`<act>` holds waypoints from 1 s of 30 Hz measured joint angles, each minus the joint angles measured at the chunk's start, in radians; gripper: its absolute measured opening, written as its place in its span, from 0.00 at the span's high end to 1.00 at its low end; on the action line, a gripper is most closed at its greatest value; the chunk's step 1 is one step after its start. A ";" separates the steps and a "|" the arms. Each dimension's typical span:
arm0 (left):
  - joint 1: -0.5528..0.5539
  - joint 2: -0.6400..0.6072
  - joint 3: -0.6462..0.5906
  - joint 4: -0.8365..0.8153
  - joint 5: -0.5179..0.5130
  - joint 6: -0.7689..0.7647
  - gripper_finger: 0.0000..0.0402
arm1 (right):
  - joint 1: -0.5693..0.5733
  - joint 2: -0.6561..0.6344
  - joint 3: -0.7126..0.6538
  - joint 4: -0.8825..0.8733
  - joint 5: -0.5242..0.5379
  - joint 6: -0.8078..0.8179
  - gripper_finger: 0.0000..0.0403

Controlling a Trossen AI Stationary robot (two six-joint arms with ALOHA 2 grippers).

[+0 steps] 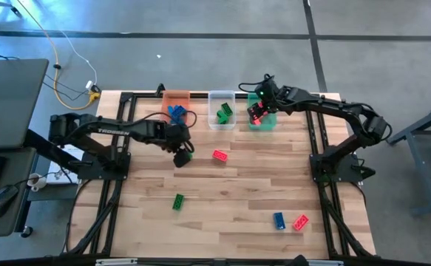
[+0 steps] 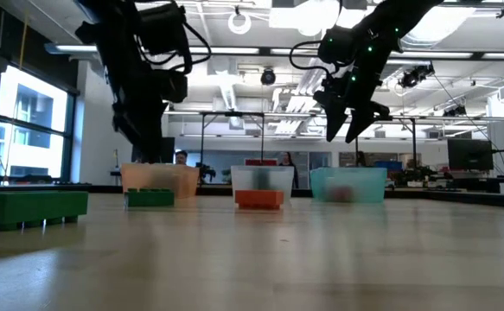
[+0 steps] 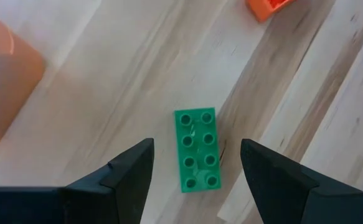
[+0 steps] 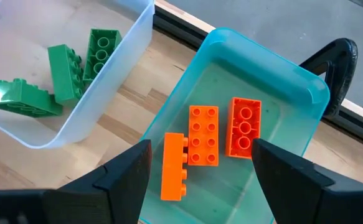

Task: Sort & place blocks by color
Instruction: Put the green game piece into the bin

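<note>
A green block (image 3: 197, 149) lies flat on the table, studs up, just in front of the orange bin (image 1: 175, 98). My left gripper (image 3: 197, 167) hangs open above it and points down, one finger on either side, touching nothing. My right gripper (image 4: 203, 167) is open and empty above the green bin (image 4: 265, 87), in which three red blocks (image 4: 203, 134) lie. The orange bin holds blue blocks (image 1: 177, 112). The clear bin (image 1: 221, 118) holds green blocks (image 4: 63, 71). Loose on the table are a red block (image 1: 219, 155), a green block (image 1: 178, 201), a blue block (image 1: 279, 220) and a red block (image 1: 300, 222).
The three bins stand in a row at the table's far edge. Both arms' black frames run along the table's left and right sides. A desk with a keyboard and a mouse (image 1: 1, 198) stands left of the table. Bare wood lies in the table's middle and near part.
</note>
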 joint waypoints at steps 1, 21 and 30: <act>0.000 0.007 0.000 -0.003 0.000 -0.006 0.43 | 0.000 0.000 0.000 0.000 0.000 0.000 0.35; -0.006 0.170 0.000 -0.004 0.026 -0.015 0.43 | 0.000 0.000 0.000 0.000 0.000 0.000 0.35; -0.007 0.262 0.006 -0.008 0.023 -0.015 0.43 | 0.000 0.000 0.000 0.000 0.000 0.000 0.35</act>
